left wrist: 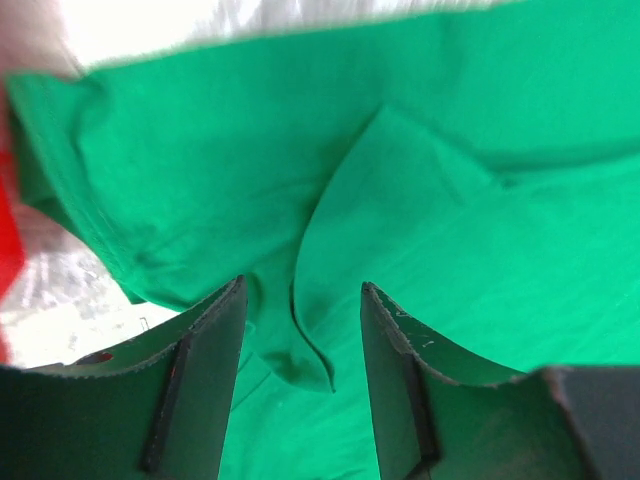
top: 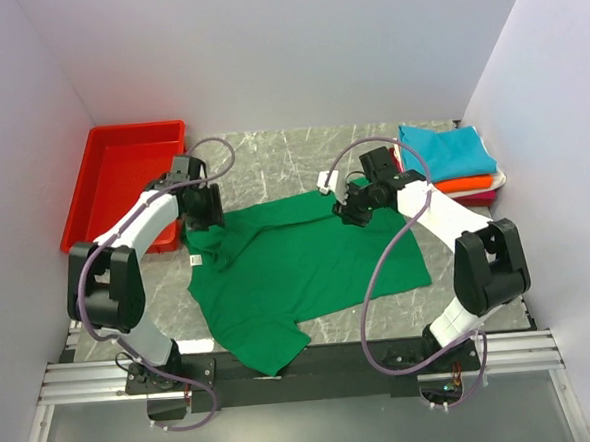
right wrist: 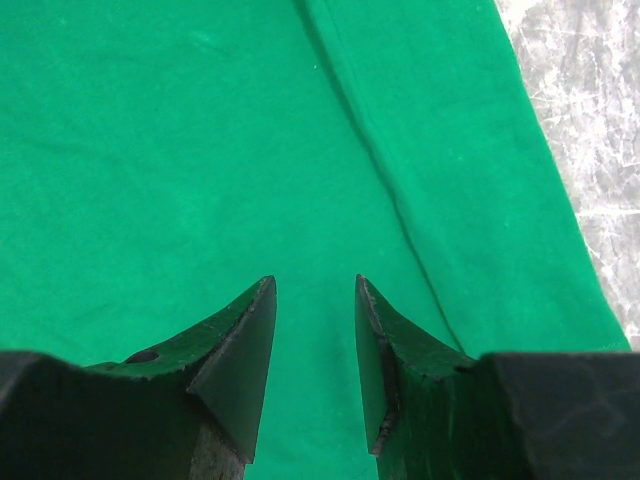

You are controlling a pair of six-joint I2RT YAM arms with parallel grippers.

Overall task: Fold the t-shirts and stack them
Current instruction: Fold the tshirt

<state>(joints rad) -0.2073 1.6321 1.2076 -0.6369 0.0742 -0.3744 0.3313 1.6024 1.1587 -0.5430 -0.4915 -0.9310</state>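
A bright green t-shirt (top: 298,271) lies spread, partly rumpled, across the middle of the marble table, its white label (top: 194,260) at the left edge. My left gripper (top: 202,213) hangs over the shirt's upper left corner. In the left wrist view its jaws (left wrist: 302,290) stand apart, and a raised fold of the green cloth (left wrist: 320,330) sits loose between them, touching neither finger. My right gripper (top: 353,211) is over the shirt's upper right part. Its jaws (right wrist: 315,282) are open just above flat green cloth (right wrist: 200,150), gripping nothing. Folded teal (top: 446,150) and orange (top: 465,183) t-shirts are stacked at back right.
A red plastic tray (top: 122,181) sits at the back left, next to the left arm. White walls close in on three sides. Bare marble table (top: 291,156) shows behind the green shirt and beside its edge (right wrist: 585,120). A black rail runs along the near edge.
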